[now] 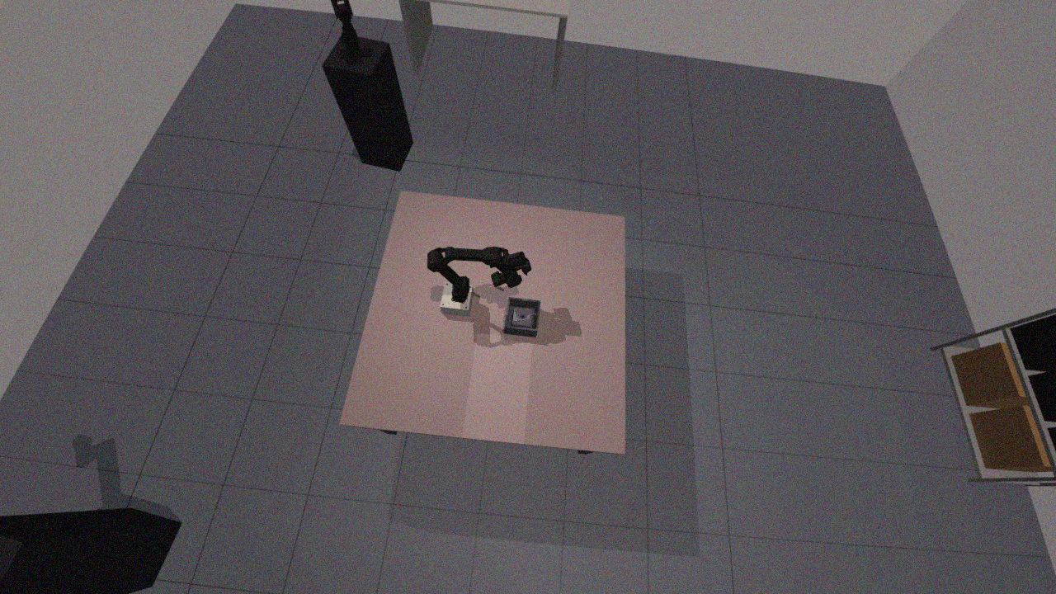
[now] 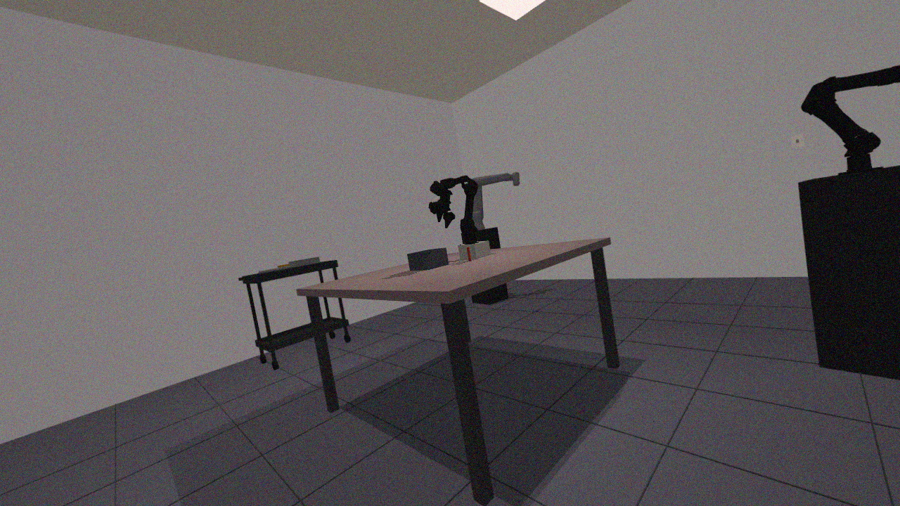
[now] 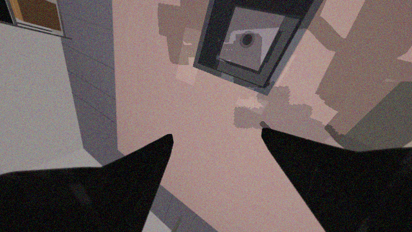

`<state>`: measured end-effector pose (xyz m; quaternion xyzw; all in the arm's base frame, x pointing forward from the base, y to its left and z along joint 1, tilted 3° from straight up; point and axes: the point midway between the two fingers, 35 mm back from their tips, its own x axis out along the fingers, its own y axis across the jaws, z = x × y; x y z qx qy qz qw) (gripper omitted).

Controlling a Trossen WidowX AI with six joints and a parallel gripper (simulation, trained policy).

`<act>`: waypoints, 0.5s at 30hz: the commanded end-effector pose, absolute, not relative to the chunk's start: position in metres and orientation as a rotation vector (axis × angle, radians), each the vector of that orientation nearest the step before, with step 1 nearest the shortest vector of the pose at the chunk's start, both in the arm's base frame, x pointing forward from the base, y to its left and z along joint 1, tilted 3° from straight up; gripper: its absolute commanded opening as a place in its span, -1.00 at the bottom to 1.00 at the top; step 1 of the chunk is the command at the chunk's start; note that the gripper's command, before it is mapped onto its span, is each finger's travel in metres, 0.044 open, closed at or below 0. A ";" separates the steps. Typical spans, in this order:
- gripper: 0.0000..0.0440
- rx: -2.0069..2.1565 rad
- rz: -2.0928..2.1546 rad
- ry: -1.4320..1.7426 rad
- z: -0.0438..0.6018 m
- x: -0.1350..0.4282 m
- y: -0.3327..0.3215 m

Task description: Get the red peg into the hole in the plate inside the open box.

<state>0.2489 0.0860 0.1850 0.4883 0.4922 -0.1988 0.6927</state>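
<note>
Table (image 1: 443,384) (image 2: 389,284) carried everything. End effector (image 1: 511,271) (image 2: 444,221) (image 3: 217,135) hung above it, spread, gripping nothing. Open box (image 1: 521,332) (image 2: 427,258) (image 3: 232,78) sat below. Red peg (image 2: 468,254) stood upright outside the box, to its right in the exterior view.

Robot lab, probably, though light dim: arms on black pedestals (image 1: 378,118) (image 2: 846,270), wheeled cart (image 2: 289,271), tiled floor (image 1: 775,295) (image 2: 742,403) (image 3: 93,80).

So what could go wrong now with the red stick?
The open hand is high above the table, so it might knock over the thin, upright red peg coming down. Later, the peg could bump the box's wall, or miss the small hole.
</note>
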 end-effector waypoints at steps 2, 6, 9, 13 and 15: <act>1.00 1.039 -0.565 1.192 0.159 0.227 0.093; 1.00 0.987 -0.665 1.257 0.140 0.207 0.098; 1.00 0.947 -0.731 1.294 0.126 0.194 0.101; 1.00 0.895 -0.800 1.328 0.109 0.180 0.104; 1.00 0.872 -0.826 1.339 0.101 0.175 0.106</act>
